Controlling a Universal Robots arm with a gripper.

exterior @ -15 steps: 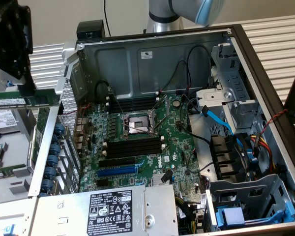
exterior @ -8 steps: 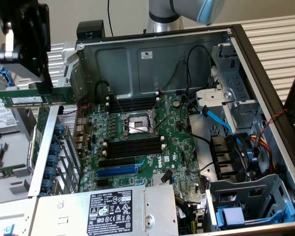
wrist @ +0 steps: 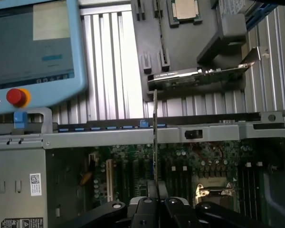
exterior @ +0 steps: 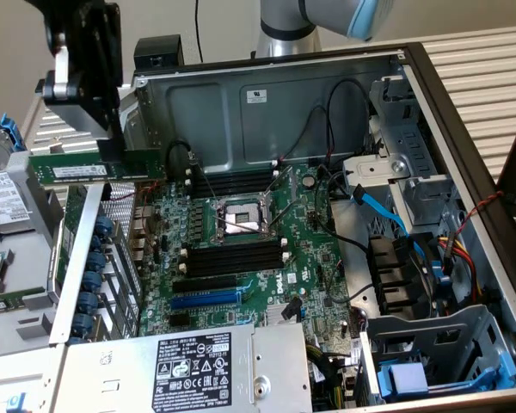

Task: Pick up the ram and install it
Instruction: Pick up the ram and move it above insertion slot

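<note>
The ram (exterior: 95, 169) hung level in the air at the exterior view's left, over the edge of the open computer case (exterior: 267, 116). The gripper (exterior: 116, 148) was clenched on its upper edge. Well below lay the motherboard (exterior: 316, 237) and its black memory slots (exterior: 232, 258).

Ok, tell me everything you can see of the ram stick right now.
The ram is a long, thin green circuit-board stick with a white label on its face. The gripper is shut on it from above, holding it level, on edge, in the air over the open computer case at the exterior view's left, not in any slot. The wrist view shows it edge-on, a thin line between the fingers. Nothing else touches it.
</note>
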